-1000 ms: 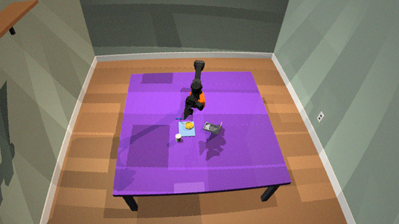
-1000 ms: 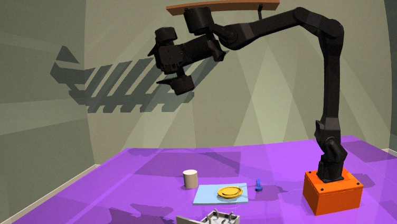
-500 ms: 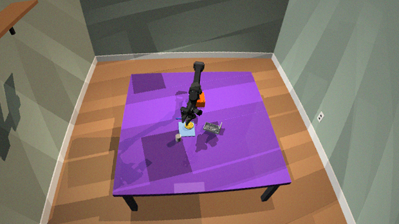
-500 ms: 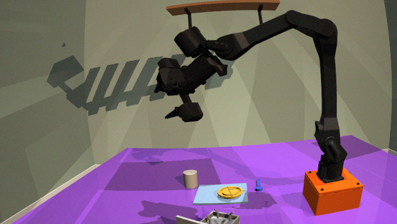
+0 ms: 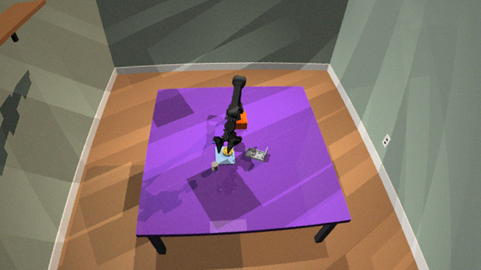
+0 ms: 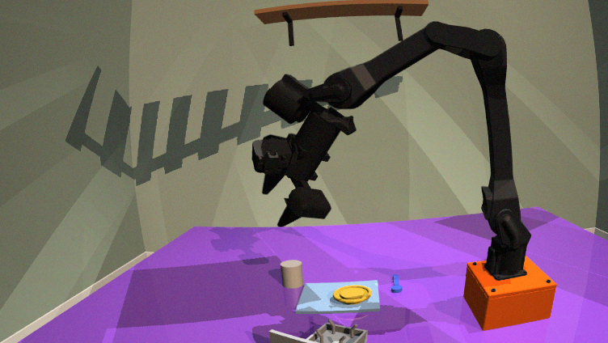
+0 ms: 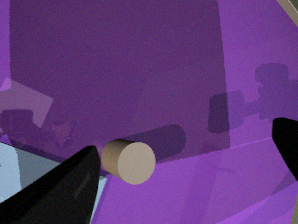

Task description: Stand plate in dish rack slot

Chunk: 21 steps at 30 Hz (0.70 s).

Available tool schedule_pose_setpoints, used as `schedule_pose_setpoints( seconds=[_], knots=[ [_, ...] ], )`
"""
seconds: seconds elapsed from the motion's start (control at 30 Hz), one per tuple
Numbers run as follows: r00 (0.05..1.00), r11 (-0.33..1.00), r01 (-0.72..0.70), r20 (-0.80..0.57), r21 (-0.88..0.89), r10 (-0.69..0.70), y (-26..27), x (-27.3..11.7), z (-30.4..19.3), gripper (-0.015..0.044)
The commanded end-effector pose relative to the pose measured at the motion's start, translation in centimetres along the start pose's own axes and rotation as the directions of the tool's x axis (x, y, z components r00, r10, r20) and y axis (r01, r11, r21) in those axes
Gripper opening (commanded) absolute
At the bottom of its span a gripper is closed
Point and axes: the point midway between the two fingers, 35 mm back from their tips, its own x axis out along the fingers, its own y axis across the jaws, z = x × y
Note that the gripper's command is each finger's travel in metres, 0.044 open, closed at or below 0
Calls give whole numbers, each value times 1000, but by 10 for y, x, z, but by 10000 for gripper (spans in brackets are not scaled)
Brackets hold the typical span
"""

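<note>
Almost straight below the gripper [image 6: 278,204], a tan cylinder [image 6: 291,273] is seen standing on the purple table [image 6: 170,273], just beside the left edge of a pale blue mat [image 6: 317,298]. The gripper is held high above the table, tilted down and to the left, with its jaws spread wide and nothing between them. Below it and slightly to its right, the yellow plate [image 6: 352,294] is seen lying flat on the mat, untouched. The step in hand is judged to be the approach for the pick. In the wrist view only the cylinder [image 7: 129,161] and a corner of the mat are framed, so the gripper should be moved toward the lower left of that view until the plate is centred between the fingers. Because the plate lies flat and thin, one finger is best brought down over the rim and the other outside it, with the cylinder kept well apart. Further right, a small blue piece [image 6: 396,284] lies near the mat. The rack [image 6: 338,334] is seen nearest the camera, below the mat, partly cut off, so its slots cannot be judged here.
</note>
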Motion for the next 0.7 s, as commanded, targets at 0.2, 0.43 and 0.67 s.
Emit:
schedule_pose_setpoints(
  seconds=[0.2,0.43,0.67],
  knots=[
    [973,957,-177,-104,232,205,48,14,-33,400],
    [934,893,-241,-161,381,320,74,16,-51,400],
    [866,794,-274,-219,543,449,104,12,-71,400]
  ],
)
